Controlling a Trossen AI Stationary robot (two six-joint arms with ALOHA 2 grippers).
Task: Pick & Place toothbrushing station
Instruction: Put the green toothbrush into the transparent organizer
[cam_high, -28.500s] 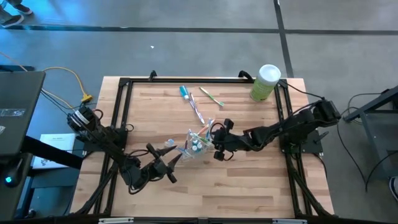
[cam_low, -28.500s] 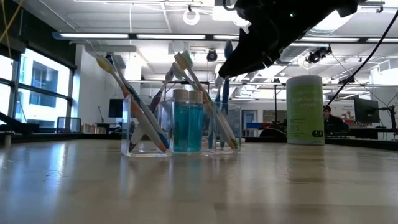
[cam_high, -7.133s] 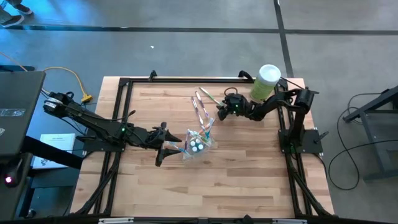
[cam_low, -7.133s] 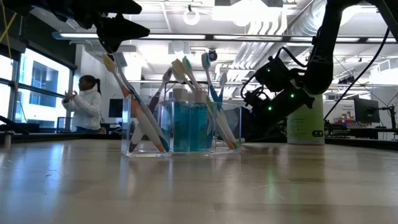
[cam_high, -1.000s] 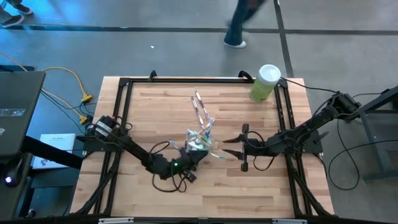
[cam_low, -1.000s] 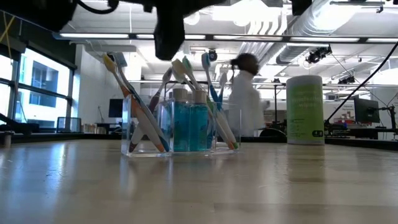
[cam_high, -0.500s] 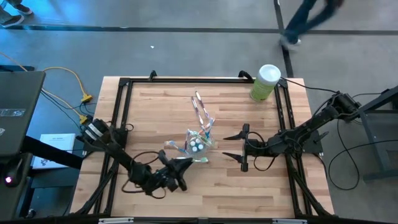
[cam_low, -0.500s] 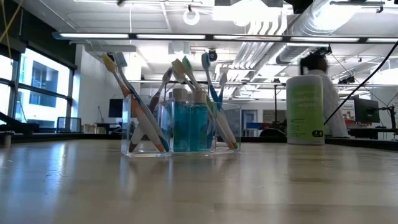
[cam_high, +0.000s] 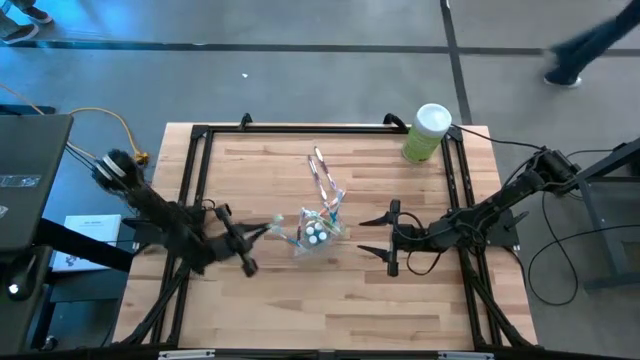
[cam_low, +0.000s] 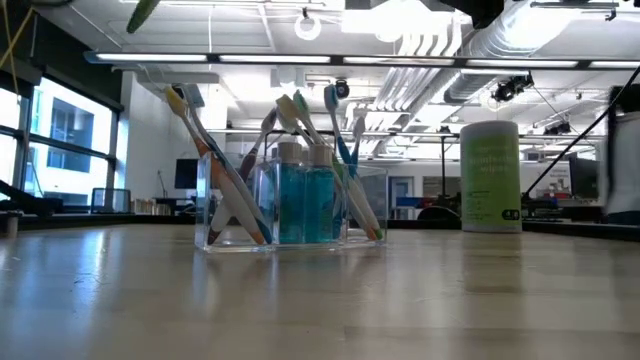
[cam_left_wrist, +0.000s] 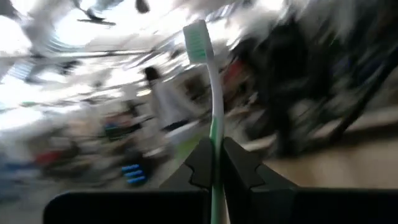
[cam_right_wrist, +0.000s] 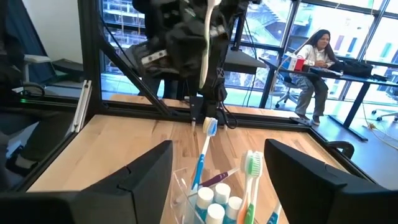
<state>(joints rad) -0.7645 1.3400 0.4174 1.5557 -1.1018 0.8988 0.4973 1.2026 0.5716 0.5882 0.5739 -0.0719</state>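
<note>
A clear plastic cup (cam_high: 318, 233) (cam_low: 290, 205) stands on its base at the table's middle. Several toothbrushes lean in it, beside teal toothpaste tubes (cam_right_wrist: 214, 205) with white caps up. Two more toothbrushes (cam_high: 322, 175) lie flat on the table beyond the cup. My left gripper (cam_high: 243, 243) (cam_left_wrist: 214, 165) is left of the cup, above the table, shut on a green-and-white toothbrush (cam_left_wrist: 211, 93) (cam_right_wrist: 205, 43). My right gripper (cam_high: 374, 237) (cam_right_wrist: 217, 149) stands open just right of the cup, with nothing between its fingers. My left gripper pinches the toothbrush's handle (cam_left_wrist: 215, 155) between its two fingertips. The bristle head (cam_left_wrist: 197, 38) stands well clear of the fingers. The toothbrush is lifted clear of the table and looks roughly upright in the right wrist view.
A light-green canister with a white lid (cam_high: 428, 132) (cam_low: 490, 177) stands at the far right corner. Black frame rails (cam_high: 200, 170) run along the table's edges. Bare wood lies near the front edge. A person (cam_right_wrist: 314, 56) sits in the room beyond.
My left gripper has drawn away from the cup's near side toward the table's left edge, rolling as it went. It has carried off the toothbrush that a second ago it held out toward my right gripper. The cup has kept still.
</note>
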